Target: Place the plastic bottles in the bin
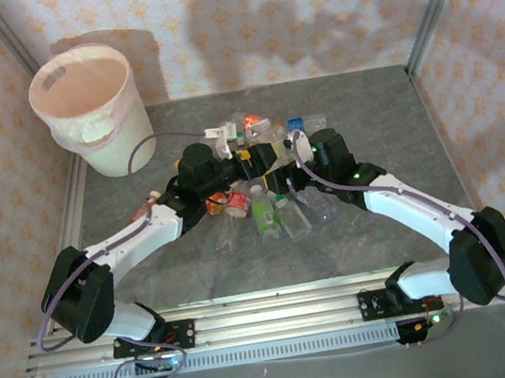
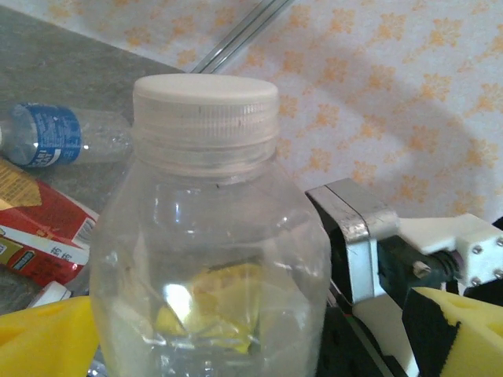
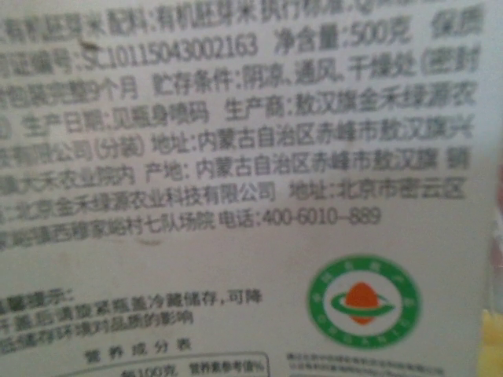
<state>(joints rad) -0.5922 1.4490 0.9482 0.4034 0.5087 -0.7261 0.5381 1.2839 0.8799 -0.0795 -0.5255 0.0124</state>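
1. Your left gripper (image 1: 227, 145) is over the far side of the heap of plastic bottles (image 1: 259, 198), which lies in the middle of the grey table (image 1: 384, 112).
2. Its jaws stand wide. In the left wrist view the yellow fingers (image 2: 43, 338) sit at the two lower corners with a clear bottle (image 2: 212, 259) between them.
3. The finger on the right of that view is plainly apart from the bottle. On the other side you cannot tell whether the pad touches it.
4. The clear bottle has a white cap (image 2: 206, 98) pointing to the top of the view, and something yellow shows through its wall.
5. Behind it a blue-labelled bottle (image 2: 55, 137) lies on its side on the table. A red-and-yellow label (image 2: 39, 228) lies nearer.
6. Your right gripper (image 1: 278, 155) is over the same heap, just beside the left one. You cannot tell how its jaws stand, but they most likely grip something.
7. In the right wrist view a pale printed label (image 3: 236, 196) sits very close to the lens, with rows of dark print and a round green mark (image 3: 363, 298) with an orange centre.
8. The bin (image 1: 117, 143) stands upright at the far left corner of the table, a pinkish liner over its rim, well apart from the heap and both grippers.
9. A green-labelled bottle (image 1: 264, 218) lies at the near edge of the heap, between the two arms.
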